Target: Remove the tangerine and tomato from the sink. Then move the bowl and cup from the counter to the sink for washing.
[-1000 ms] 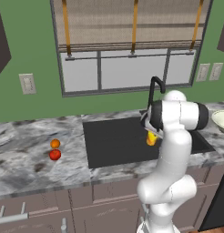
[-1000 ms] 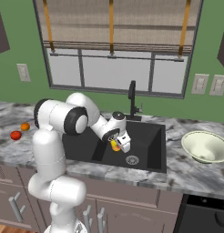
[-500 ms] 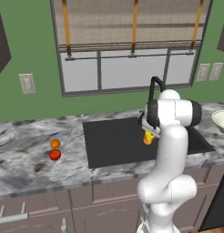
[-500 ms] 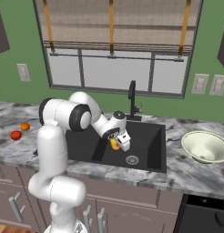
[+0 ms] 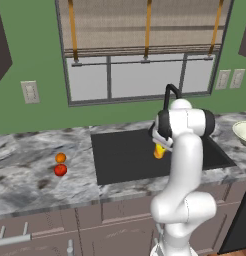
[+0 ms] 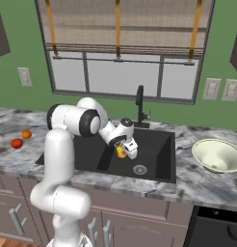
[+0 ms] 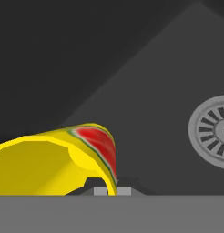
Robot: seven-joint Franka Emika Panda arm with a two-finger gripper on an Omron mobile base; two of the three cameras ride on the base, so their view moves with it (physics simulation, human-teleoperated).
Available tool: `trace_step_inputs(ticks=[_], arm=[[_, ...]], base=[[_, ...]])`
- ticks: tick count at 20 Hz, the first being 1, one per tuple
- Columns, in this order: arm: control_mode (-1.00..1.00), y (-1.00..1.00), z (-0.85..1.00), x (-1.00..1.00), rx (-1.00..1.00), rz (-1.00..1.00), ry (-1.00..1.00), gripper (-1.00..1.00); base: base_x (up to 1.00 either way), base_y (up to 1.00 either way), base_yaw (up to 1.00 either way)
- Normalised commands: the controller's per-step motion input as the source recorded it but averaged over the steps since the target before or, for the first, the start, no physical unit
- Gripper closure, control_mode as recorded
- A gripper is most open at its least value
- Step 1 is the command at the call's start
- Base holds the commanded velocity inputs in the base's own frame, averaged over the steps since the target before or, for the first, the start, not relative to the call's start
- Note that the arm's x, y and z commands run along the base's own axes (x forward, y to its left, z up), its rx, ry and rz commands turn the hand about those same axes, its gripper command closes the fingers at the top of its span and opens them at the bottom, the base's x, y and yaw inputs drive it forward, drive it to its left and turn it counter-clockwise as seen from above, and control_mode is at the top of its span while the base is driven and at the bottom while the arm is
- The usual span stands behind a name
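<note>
I see the gripper (image 6: pixel 124 152) over the sink (image 6: pixel 156 164), jaws clamped tight on the rim of the cup (image 6: pixel 121 152).

Cup is yellow and hangs over the black basin, held above its floor. In the left base view the cup (image 5: pixel 158 151) sits just below the wrist, narrow end down, so its long axis reads roughly vertical with a slight tilt. I can't tell the exact tilt from that angle.

In the hand view the cup (image 7: pixel 54 161) lies across the lower left of the frame, open mouth facing the camera side, red mark on the wall nearest the fingertips (image 7: pixel 113 188). The wall runs between the two light grey tips. The round metal drain (image 7: pixel 213 132) is off to the right on the basin floor, well apart from the cup.

In the right base view the drain (image 6: pixel 139 169) is just beside and below the cup, toward the front of the basin. The black faucet (image 6: pixel 139 103) stands behind the sink.

Bowl (image 6: pixel 217 155) is upright on the counter (image 6: pixel 197 181), right of the sink, apart from the arm.

Tangerine (image 5: pixel 60 158) and tomato (image 5: pixel 60 170) rest on the counter left of the sink, just beside each other, tangerine farther back.
</note>
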Motion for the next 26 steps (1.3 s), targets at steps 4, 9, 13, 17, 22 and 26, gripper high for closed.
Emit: trace_step_inputs(ticks=[4,9,13,17,22,26], arm=[[-1.00,0.07,-0.18,0.28,0.00,0.03,0.00,1.00],[-1.00,0.09,-0.19,0.27,0.00,0.04,0.00,1.00],[-1.00,0.08,-0.18,0.25,0.00,0.04,0.00,1.00],[-1.00,0.06,-0.19,0.22,0.00,0.05,0.00,1.00],[-1.00,0.05,-0.17,0.18,0.00,0.04,0.00,1.00],[-1.00,0.03,-0.18,0.09,0.00,0.03,0.00,1.00]], base=[[0.00,0.00,0.00],[0.00,0.00,0.00],[0.00,0.00,0.00],[0.00,0.00,0.00],[0.00,0.00,0.00],[0.00,0.00,0.00]])
